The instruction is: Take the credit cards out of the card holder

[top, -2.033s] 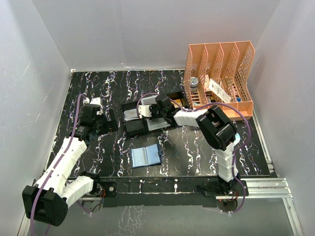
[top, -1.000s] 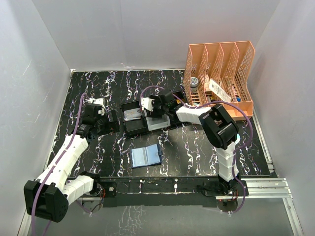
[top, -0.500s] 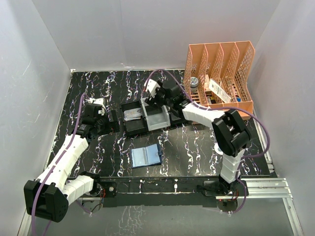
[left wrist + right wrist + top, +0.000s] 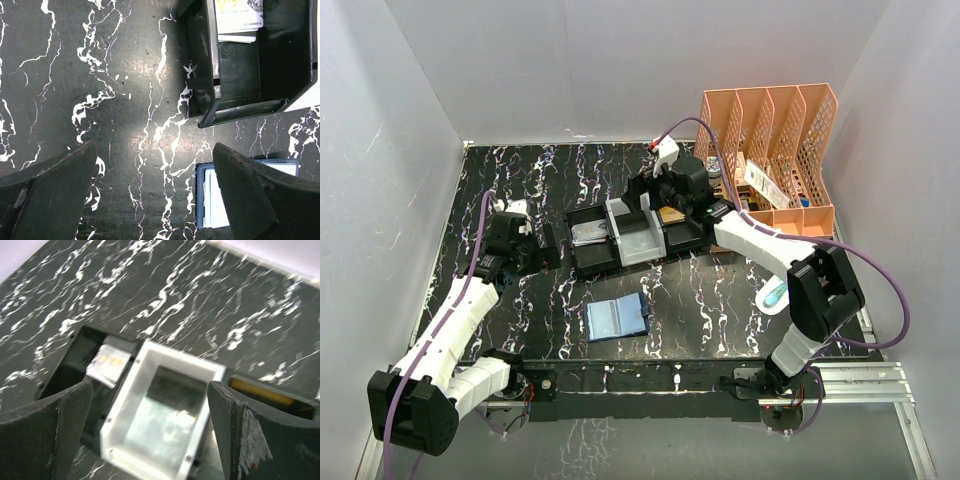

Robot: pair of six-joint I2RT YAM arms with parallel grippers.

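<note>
The right gripper (image 4: 150,390) has risen clear of the compartment tray (image 4: 592,264) and drawn back toward its far edge; two seconds ago it sat low over the middle of that tray. Its jaws, partly closed a second ago, now stand fully apart with nothing between them. Treat this as a completed release: a tan-gold card lies flat in the black compartment to the right of the white one, and a second card (image 4: 237,20) lies in the black compartment to the white one's left (the grey-silver base of the white compartment is not a card; ignore it). The left gripper (image 4: 154,150) has held its place over the last second; it hovers low over the table (image 4: 125,90) just beside the tray's left end, jaws at full spread and empty. The card holder (image 4: 617,319) lies opened flat on the table, in front of the tray and apart from it, touched by neither arm and in the same spot as before. In the left wrist view pale strips show inside the holder; you cannot tell whether they are remaining credit cards or only lining. Confirm the contents before you send an arm back. If a card remains, expect it to sit thin in a pocket, so plan to pin the holder with one arm while the other slides the card out.
</note>
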